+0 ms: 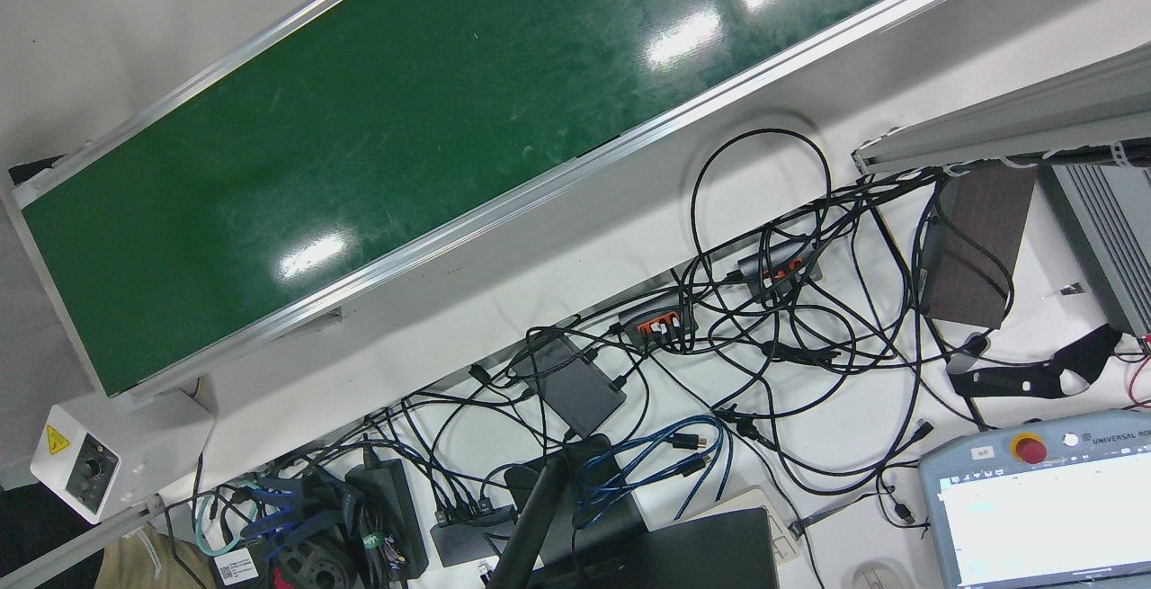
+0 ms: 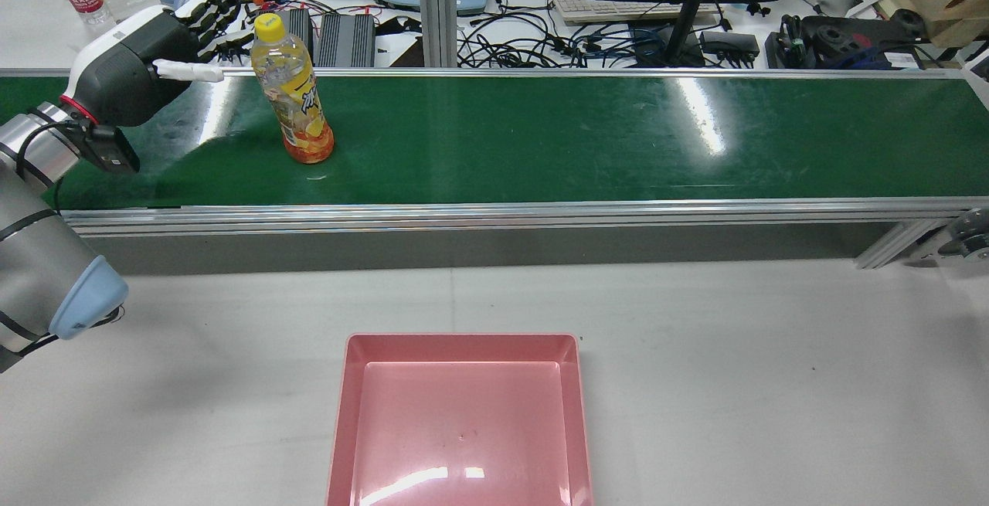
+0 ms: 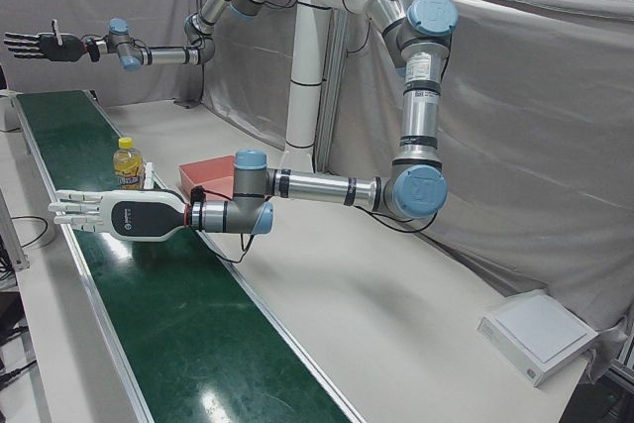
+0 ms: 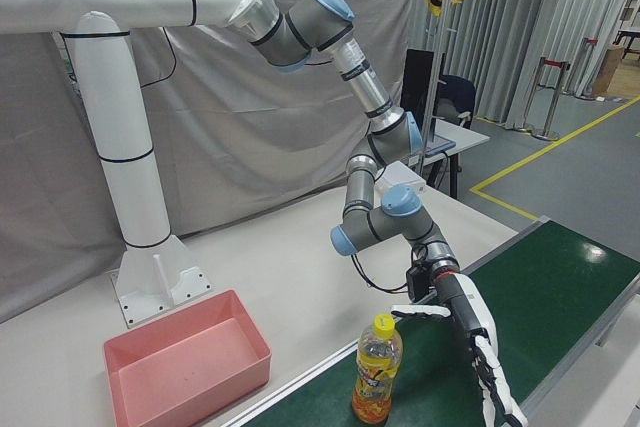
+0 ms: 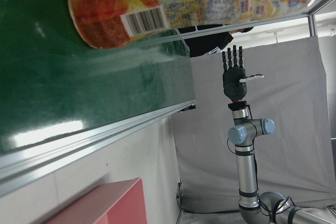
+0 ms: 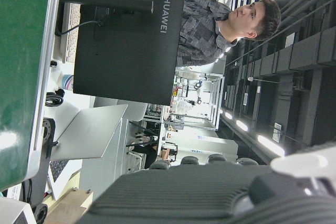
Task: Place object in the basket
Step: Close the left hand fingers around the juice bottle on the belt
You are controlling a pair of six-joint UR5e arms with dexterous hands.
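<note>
the reach is in hand: the left hand (image 2: pixel 154 50), fingers spread wide and holding nothing, hovers just beside the bottle (image 2: pixel 292 93), which stands upright on the belt (image 2: pixel 579 135) near its left end. next it must close round the bottle and carry it to the basket (image 2: pixel 461 413) at the counter's near edge. nothing blocks the way. the right hand (image 3: pixel 40 46) hangs open, well apart.
</note>
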